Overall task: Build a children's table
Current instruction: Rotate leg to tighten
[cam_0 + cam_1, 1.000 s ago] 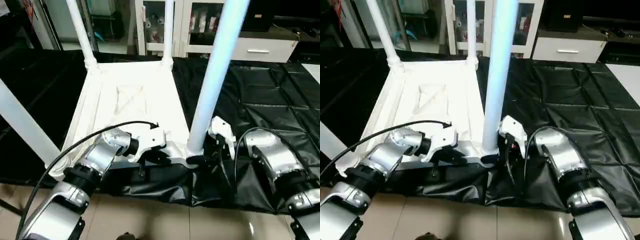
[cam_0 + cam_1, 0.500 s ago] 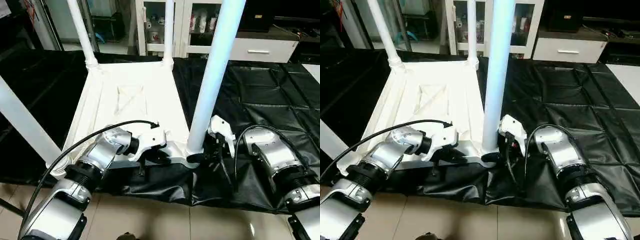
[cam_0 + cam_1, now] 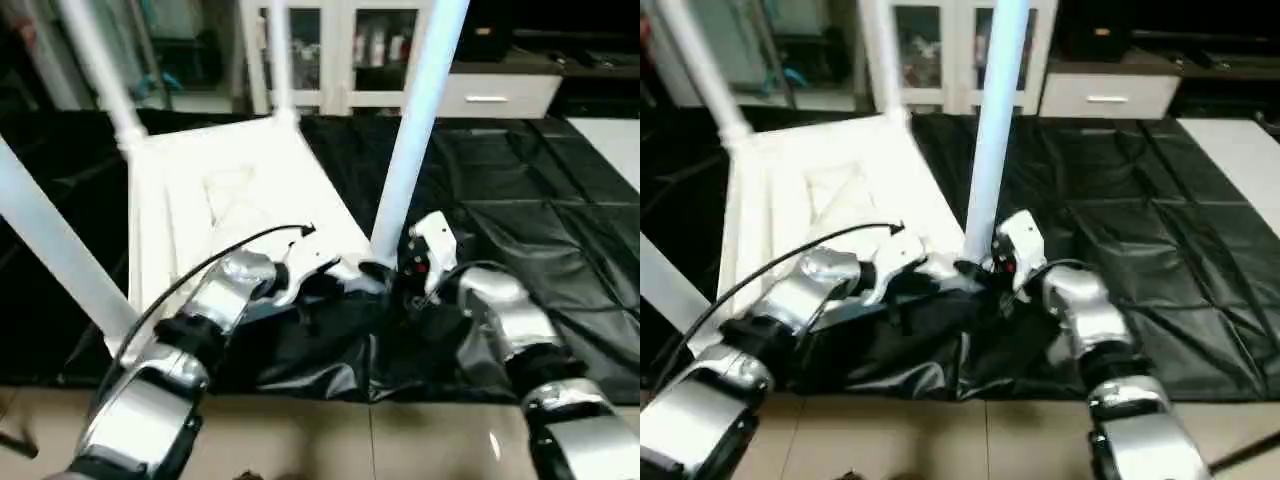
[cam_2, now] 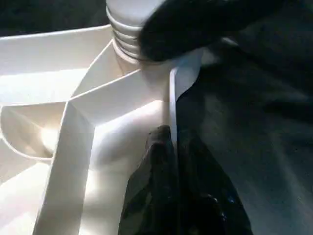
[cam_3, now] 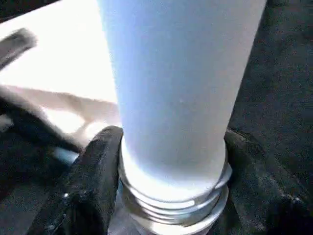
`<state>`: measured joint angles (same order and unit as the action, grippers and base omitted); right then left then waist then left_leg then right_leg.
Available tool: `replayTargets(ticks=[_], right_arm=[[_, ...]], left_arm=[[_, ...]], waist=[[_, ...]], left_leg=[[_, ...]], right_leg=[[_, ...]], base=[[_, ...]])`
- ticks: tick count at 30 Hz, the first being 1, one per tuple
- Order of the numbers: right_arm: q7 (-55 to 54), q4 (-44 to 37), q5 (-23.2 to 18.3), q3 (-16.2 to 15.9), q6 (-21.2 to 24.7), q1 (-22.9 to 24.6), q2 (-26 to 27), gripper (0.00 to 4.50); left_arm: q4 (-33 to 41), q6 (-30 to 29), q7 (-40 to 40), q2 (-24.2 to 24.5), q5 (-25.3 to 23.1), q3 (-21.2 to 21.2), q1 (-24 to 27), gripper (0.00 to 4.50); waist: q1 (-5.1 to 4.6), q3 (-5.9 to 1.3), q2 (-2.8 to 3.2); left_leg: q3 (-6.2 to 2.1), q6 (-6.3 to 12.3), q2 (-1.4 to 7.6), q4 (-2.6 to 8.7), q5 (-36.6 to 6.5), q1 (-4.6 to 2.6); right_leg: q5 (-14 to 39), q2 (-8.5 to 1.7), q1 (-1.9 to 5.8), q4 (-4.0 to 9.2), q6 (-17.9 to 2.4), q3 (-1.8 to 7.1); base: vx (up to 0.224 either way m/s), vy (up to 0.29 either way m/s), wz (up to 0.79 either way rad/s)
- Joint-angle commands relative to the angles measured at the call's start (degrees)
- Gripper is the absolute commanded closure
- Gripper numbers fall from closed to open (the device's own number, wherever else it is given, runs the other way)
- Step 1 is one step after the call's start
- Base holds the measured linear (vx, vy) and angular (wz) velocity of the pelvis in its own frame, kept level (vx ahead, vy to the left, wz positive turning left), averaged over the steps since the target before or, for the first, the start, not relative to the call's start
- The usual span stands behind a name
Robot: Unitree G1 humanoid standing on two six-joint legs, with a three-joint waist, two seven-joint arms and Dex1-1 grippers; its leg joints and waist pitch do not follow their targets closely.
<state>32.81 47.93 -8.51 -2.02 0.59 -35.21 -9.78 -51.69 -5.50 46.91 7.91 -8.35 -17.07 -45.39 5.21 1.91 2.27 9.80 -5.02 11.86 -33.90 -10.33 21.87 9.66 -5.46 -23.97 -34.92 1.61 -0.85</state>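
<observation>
A: What can be seen, from left to right?

B: The white table top point(image 3: 230, 200) is laid upside down on the black cloth point(image 3: 520, 190), so that its legs can be stood up in the corner holes. A leg point(image 3: 60, 250) is seen at 9 o'clock, two more at 11 and 12. The left gripper point(image 4: 168, 161) is pinched shut on the thin edge wall of the top, most likely so the top is kept from sliding.

A: And on the right?

B: The near leg point(image 3: 410, 130) is stood up in its corner hole, around 1 o'clock from the left gripper. The right gripper point(image 5: 166, 161) is wrapped around the bottom of this leg, a finger on each side, just above the rings. The leg is probably being held straight or pushed home.

A: Is any writing seen?

B: None that can be read.
</observation>
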Motion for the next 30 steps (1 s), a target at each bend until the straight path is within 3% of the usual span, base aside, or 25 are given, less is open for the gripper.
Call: replayTargets(ticks=[1,3,4,5,6,11,13,14,15,19,21,23,26,27,30], right_arm=[[-8.1,2.4,0.9,0.7,0.7,0.8,2.4,1.8],[-13.8,4.2,1.8,1.0,-0.7,0.6,4.9,1.8],[-17.5,5.4,2.3,1.1,-2.0,0.3,6.7,1.8],[-20.8,6.1,3.1,1.2,-3.4,0.0,8.3,1.8],[-23.7,6.8,3.6,1.4,-4.8,-0.3,9.8,1.8],[-27.2,7.0,4.4,2.2,-9.3,-1.5,12.6,1.8],[-25.5,6.2,3.0,3.0,-9.7,-1.5,12.7,1.8],[-24.8,5.6,2.9,3.2,-10.5,-1.3,12.4,1.24],[-24.4,5.3,3.0,3.2,-11.1,-1.1,12.3,1.1],[-23.1,4.0,2.3,3.7,-11.8,-0.6,11.4,0.89],[-21.6,1.3,2.8,3.5,-11.8,0.0,9.0,0.65],[-17.4,-1.6,2.0,3.6,-9.9,0.6,6.4,0.52],[-8.2,-5.6,-0.1,3.4,-5.9,1.9,1.8,0.22],[-1.3,-7.8,-1.8,3.1,-3.9,2.7,-1.5,0.22],[9.1,-11.3,-4.0,1.8,-1.1,4.2,-6.2,0.03]], left_arm=[[-1.7,2.9,-3.2,-3.7,0.9,0.0,-0.7,4.5],[-4.0,3.5,-7.6,-5.1,0.2,0.5,-2.0,4.5],[-5.3,3.5,-10.9,-6.1,-0.2,1.0,-2.9,4.5],[-6.7,3.8,-14.1,-6.9,-0.6,1.6,-3.7,4.5],[-7.8,4.0,-17.1,-7.5,-1.0,2.1,-4.3,4.5],[-10.7,6.0,-21.4,-8.0,-1.1,3.4,-5.6,4.5],[-10.7,6.4,-20.3,-7.7,-0.8,3.5,-5.5,4.5],[-10.6,6.5,-19.5,-7.5,-0.5,3.6,-5.4,4.5],[-10.6,6.6,-18.9,-7.5,-0.3,3.7,-5.3,4.5],[-10.6,7.1,-16.3,-7.0,0.4,4.3,-4.9,4.5],[-9.4,7.8,-11.4,-6.0,1.0,4.2,-3.9,4.5],[-7.4,8.1,-6.4,-4.7,1.4,3.4,-2.6,4.5],[-3.7,8.4,1.1,-2.0,1.2,1.2,-0.3,4.5],[-1.0,7.2,6.1,-0.3,1.5,0.1,1.1,4.5],[1.6,6.1,11.3,1.7,1.6,-1.4,2.5,4.5]], waist=[[0.09,-3.11,-0.88],[-0.01,-3.03,-0.71],[-0.02,-3.0,-1.26],[0.01,-3.0,-1.35],[0.09,-3.01,-0.98],[0.39,-3.28,-0.99],[0.49,-3.27,-0.96],[0.6,-3.31,-1.03],[0.68,-3.32,-0.98],[0.66,-3.45,-0.92],[0.69,-3.55,-0.7],[0.63,-3.54,-0.96],[1.27,-3.55,-1.36],[1.57,-3.52,-1.41],[2.39,-3.44,-1.19]], left_leg=[[-0.03,-0.59,0.05,5.07,-19.3,-0.51],[0.13,-0.43,-0.01,4.98,-19.0,-0.63],[0.14,-0.29,0.02,5.09,-18.9,-0.49],[0.13,-0.23,0.04,5.15,-18.7,-0.53],[0.11,-0.32,0.09,5.18,-18.5,-0.64],[0.16,1.19,0.04,5.24,-15.8,-0.4],[0.27,1.95,0.01,5.11,-15.0,-0.38],[0.31,2.34,0.03,5.07,-14.7,-0.37],[0.32,2.62,0.06,5.04,-14.1,-0.33],[0.33,3.36,0.01,4.89,-12.6,-0.11],[0.46,3.8,-0.02,4.62,-11.1,-0.29],[0.6,4.49,0.09,4.5,-9.9,-0.26],[0.66,6.71,0.28,4.2,-8.6,-0.4],[0.84,6.96,0.4,4.14,-8.5,-0.7],[0.83,6.77,0.9,4.16,-9.0,-0.7]], right_leg=[[19.3,-1.67,2.43,5.11,-10.6,0.3],[19.1,-1.62,2.0,5.24,-10.6,0.41],[19.3,-1.65,2.14,5.35,-10.4,0.38],[19.7,-1.66,2.08,5.34,-10.2,0.34],[19.5,-1.76,1.9,5.39,-10.1,0.42],[13.5,-1.66,2.51,5.16,-10.6,0.28],[11.5,-1.63,2.53,5.04,-11.1,0.31],[11.0,-1.69,2.64,4.95,-11.3,0.29],[10.4,-1.73,2.69,4.88,-11.5,0.29],[7.9,-1.74,3.0,4.6,-12.0,0.24],[5.9,-1.67,3.04,4.45,-12.9,0.27],[3.8,-1.56,3.04,4.28,-13.5,0.27],[1.9,-1.55,3.31,3.92,-14.4,0.27],[2.1,-1.46,3.02,3.99,-14.7,0.32],[2.0,-1.46,3.0,3.61,-15.1,0.25]], base=[[0.0,0.0,0.0],[0.0,0.0,0.0],[0.0,0.0,0.0],[0.0,0.0,0.0],[0.0,0.0,0.0],[0.0,0.0,0.0],[0.0,0.0,0.0],[0.0,0.0,0.0],[0.0,0.0,0.0],[0.0,0.0,0.0],[0.0,0.0,0.0],[0.0,0.0,0.0],[0.0,0.0,0.0],[0.0,0.0,0.0],[0.0,0.0,0.0]])
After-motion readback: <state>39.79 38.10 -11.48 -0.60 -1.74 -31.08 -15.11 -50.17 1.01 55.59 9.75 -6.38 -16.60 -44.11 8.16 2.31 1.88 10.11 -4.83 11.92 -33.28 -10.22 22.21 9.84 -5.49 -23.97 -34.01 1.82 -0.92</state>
